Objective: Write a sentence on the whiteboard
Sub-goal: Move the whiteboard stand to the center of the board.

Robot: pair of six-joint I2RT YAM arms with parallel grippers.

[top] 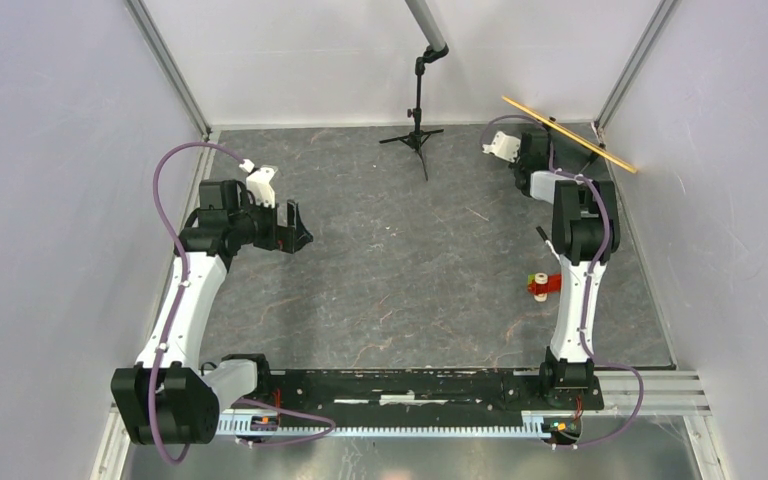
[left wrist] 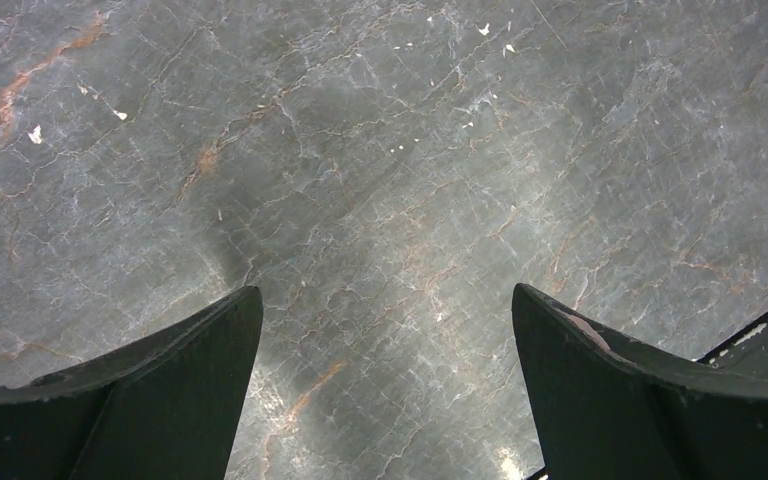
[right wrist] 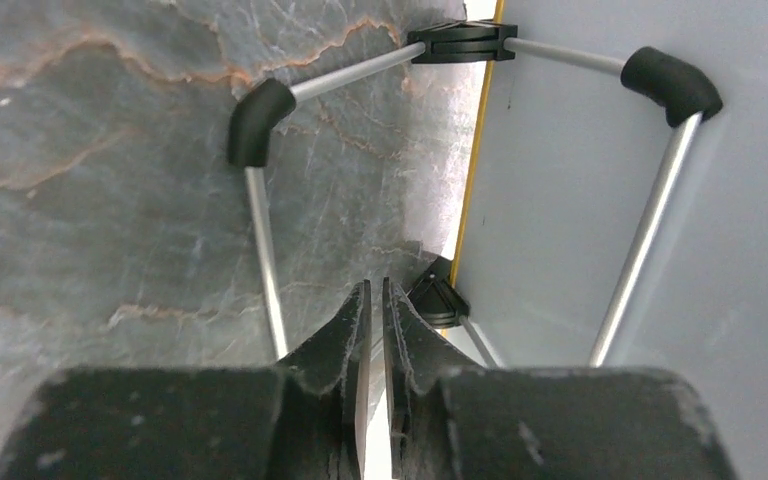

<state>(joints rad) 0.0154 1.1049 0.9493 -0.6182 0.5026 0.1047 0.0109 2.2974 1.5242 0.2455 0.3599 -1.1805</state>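
There's the whiteboard [top: 585, 142] up on edge, long axis ten to four o'clock. My right claw [right wrist: 376, 290] is nearly pinched together. Gripping anything? Can't tell. My left claw [left wrist: 385, 295] gapes wide.

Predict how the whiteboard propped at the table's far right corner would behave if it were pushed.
The whiteboard stands nearly on edge, so a push on its face would probably tip it. Its flat rimmed panel looks stiff, unlikely to flex. The slim wire stand suggests it is light and may slide.

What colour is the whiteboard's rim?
The whiteboard has a yellow-orange rim; right wrist view shows it best.
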